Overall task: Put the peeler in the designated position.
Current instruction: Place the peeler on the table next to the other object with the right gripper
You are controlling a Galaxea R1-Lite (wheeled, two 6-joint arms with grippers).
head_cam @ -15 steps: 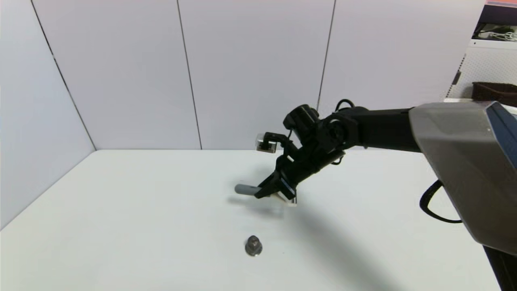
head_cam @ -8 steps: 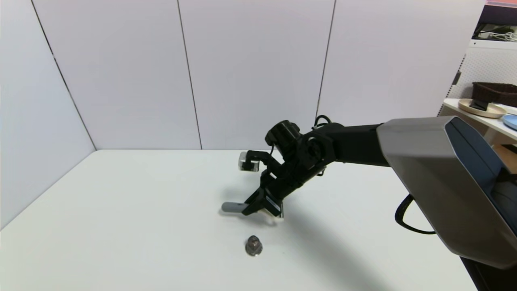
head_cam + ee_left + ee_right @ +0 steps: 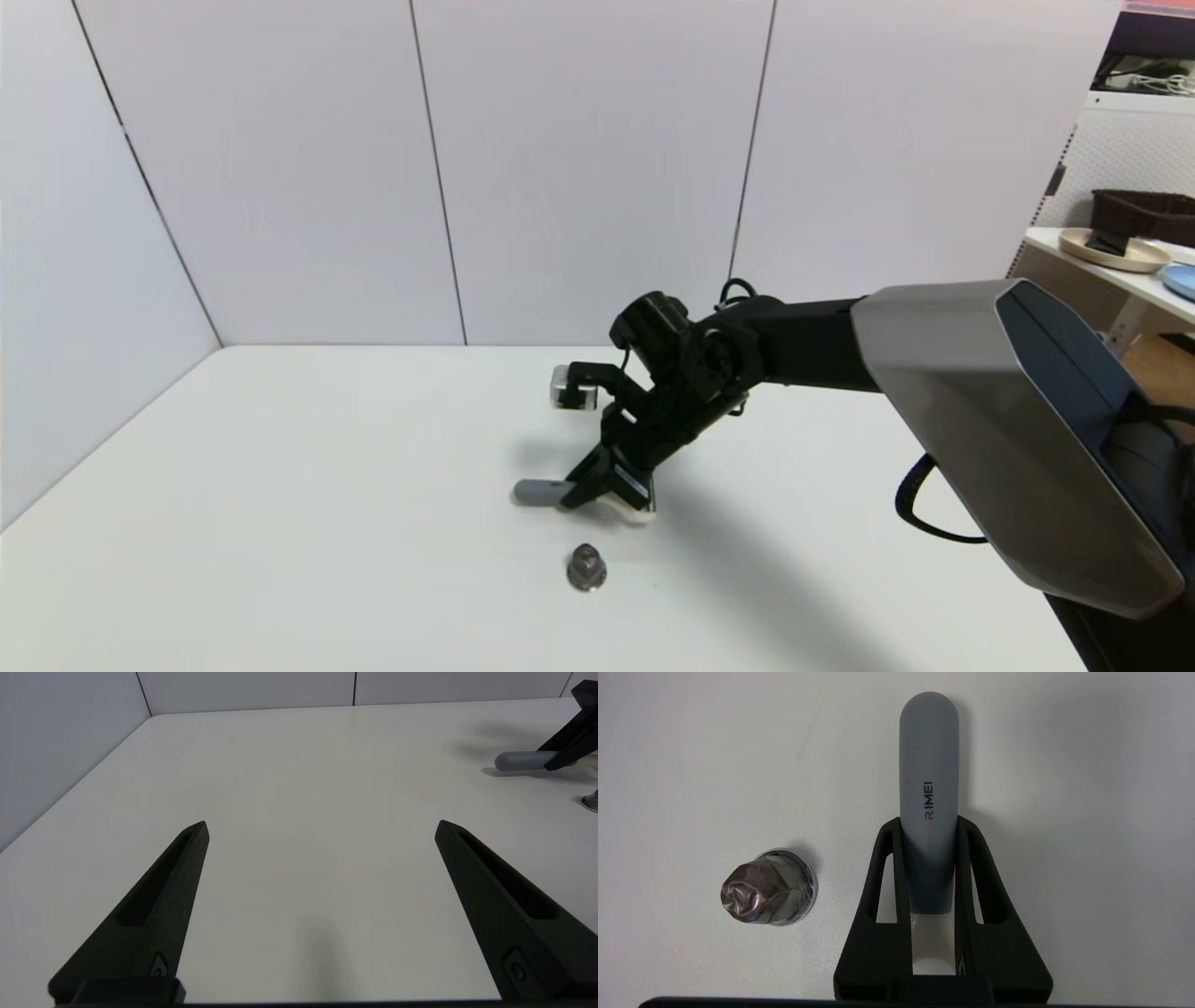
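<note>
**Peeler held low beside the foil capsule**

While the right gripper (image 3: 607, 487) reaches down over the middle of the white table (image 3: 280, 485), its two black fingers are clamped on the peeler (image 3: 540, 491), pinching the grey handle from both sides. In the right wrist view the fingers (image 3: 889, 868) press against the handle where it meets the cream-white head, and the rounded grey end of the peeler (image 3: 929, 788), printed with the letters "RIMEI", sticks out well past the fingertips. Seen from the head camera, the handle lies roughly level and points toward the robot's left, while the pale forked head shows just under the gripper's near side. The peeler sits very low over the tabletop, with its shadow directly beneath it; whether it actually touches the surface cannot be told.

The small dark dome-shaped capsule (image 3: 586, 567) stands upright on the table, nearer the robot than the peeler and close to it but apart. In the right wrist view the capsule (image 3: 768, 889) appears beside the gripper, with bare table between them.

The left gripper (image 3: 322, 830) hangs over bare table off to the robot's left, its fingers spread wide and holding nothing. From its camera the peeler's grey handle end (image 3: 521, 760) shows far off.
</note>
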